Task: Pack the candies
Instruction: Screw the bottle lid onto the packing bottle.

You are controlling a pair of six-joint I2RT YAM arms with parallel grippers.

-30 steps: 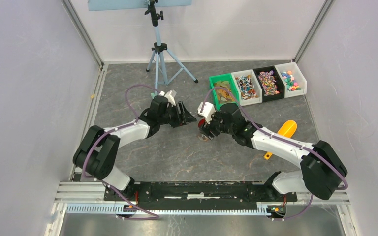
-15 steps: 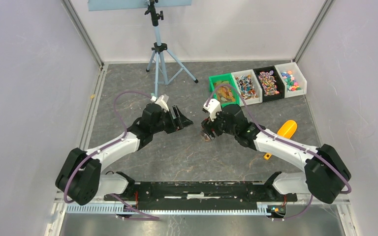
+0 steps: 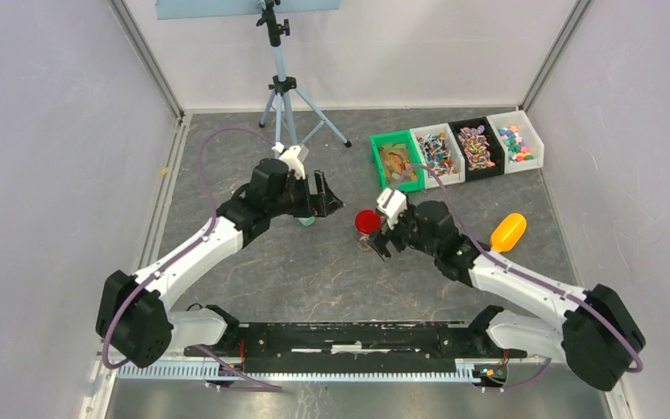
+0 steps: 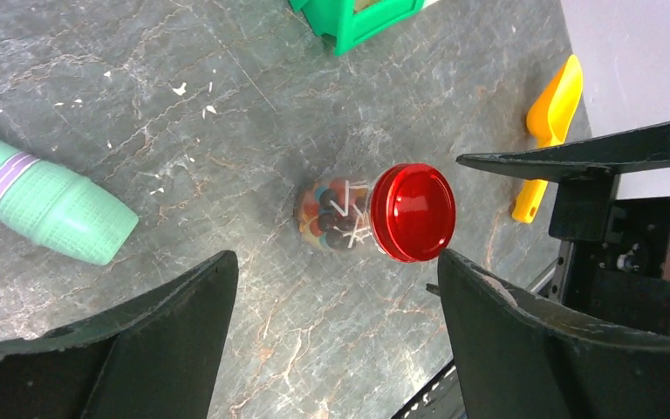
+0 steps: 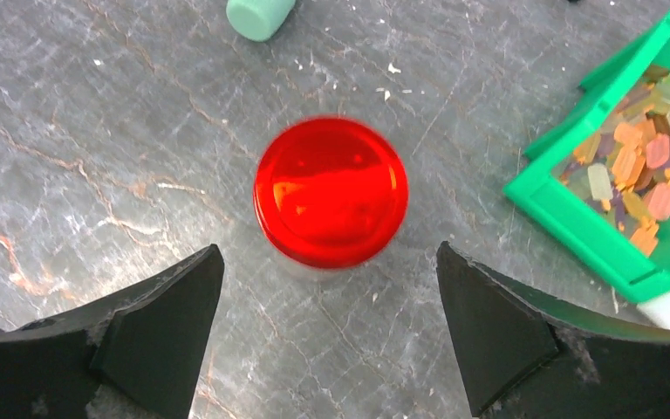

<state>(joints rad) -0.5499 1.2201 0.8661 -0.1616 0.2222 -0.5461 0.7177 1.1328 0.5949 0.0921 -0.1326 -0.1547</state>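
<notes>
A small clear jar with a round red lid (image 3: 367,221) stands on the grey table. Mixed-colour candies (image 4: 336,214) show through its wall in the left wrist view, under the lid (image 4: 412,212). My left gripper (image 3: 324,197) is open and empty, just left of the jar; the jar sits ahead of its gap (image 4: 336,262). My right gripper (image 3: 382,238) is open and empty, just near-right of the jar; its view looks down on the lid (image 5: 331,192) ahead of the gap (image 5: 329,253). More candies fill the bins.
A row of bins stands at the back right: green (image 3: 378,161), white (image 3: 436,154), black (image 3: 476,147), white (image 3: 516,140). An orange scoop (image 3: 506,233) lies right of the right arm. A mint-green bottle (image 4: 48,205) lies by the left gripper. A tripod (image 3: 281,87) stands at the back.
My right gripper was over the jar and has drawn back toward the near right, leaving the red lid uncovered. My left gripper has shifted slightly away from me.
</notes>
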